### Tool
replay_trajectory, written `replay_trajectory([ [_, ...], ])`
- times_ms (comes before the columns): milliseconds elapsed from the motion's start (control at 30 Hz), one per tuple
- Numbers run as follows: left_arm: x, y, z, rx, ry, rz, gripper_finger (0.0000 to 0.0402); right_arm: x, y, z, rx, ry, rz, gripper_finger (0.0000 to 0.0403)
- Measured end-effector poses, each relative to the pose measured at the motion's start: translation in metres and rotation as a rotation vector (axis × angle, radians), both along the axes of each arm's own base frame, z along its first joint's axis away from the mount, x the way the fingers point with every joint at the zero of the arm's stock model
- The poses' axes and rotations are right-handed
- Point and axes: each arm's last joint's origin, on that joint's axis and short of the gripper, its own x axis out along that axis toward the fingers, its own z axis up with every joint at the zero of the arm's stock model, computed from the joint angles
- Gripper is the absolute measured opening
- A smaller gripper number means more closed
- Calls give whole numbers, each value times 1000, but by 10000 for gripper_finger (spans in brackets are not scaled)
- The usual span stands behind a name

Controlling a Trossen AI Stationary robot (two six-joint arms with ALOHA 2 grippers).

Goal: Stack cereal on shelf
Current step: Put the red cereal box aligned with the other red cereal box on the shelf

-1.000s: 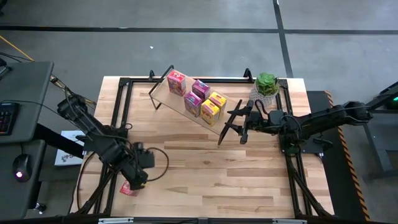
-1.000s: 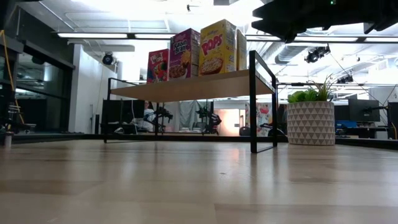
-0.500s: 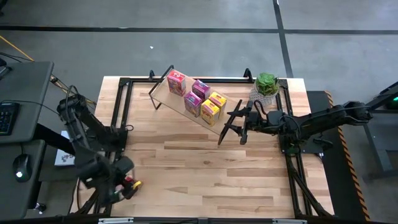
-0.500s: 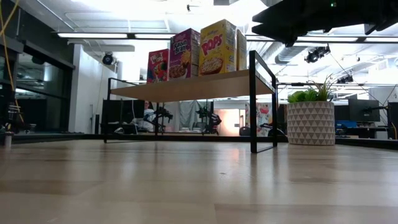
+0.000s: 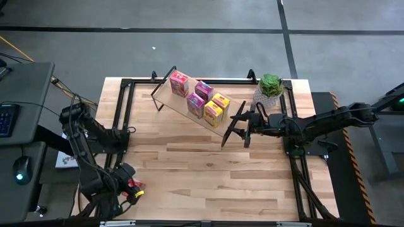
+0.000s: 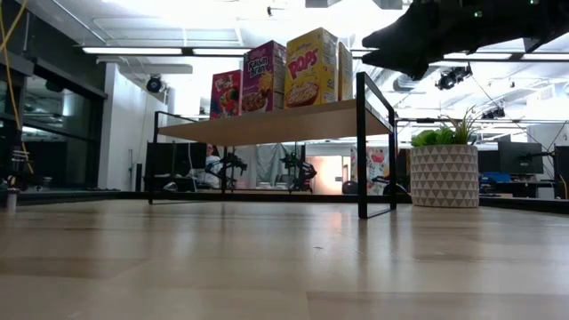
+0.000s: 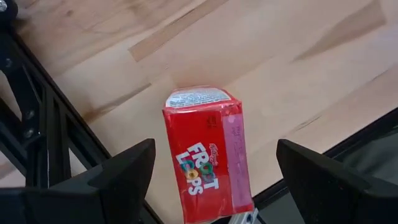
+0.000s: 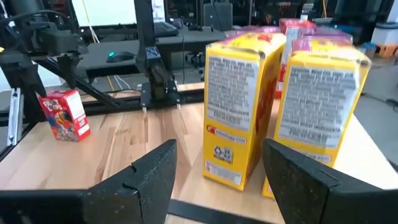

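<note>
The left claw (image 7: 211, 180) hangs wide open over the red cereal box (image 7: 208, 152), which lies near the desk (image 5: 208, 170) corner. It should drop straight down and pinch the box's sides. The right claw (image 5: 235, 129) waits open by the shelf (image 5: 189, 101).

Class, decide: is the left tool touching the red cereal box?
Apart. In the left wrist view, bare table shows between the red cereal box and each finger of the open left tool.

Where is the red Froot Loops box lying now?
In the high view, the red Froot Loops box lies on the table's near-left corner, beside the open left pincer, far from the shelf.
</note>
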Motion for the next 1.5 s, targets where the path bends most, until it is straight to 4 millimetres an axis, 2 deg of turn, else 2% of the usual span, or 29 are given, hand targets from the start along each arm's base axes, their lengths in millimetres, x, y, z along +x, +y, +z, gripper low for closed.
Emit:
replay_trajectory([
  [833,9,-17,-47,131,127,66,318,0,0,-2,15,16,-2,229],
  [1000,12,-16,-49,136,131,71,280,0,0,-2,15,16,-2,229],
  [1233,19,-13,-48,123,130,58,182,0,0,-2,15,17,-2,229],
  [1367,21,-8,-38,97,119,15,138,0,0,-2,15,16,-2,229],
  [1500,24,5,-19,58,73,-63,123,0,0,-2,15,17,-2,229],
])
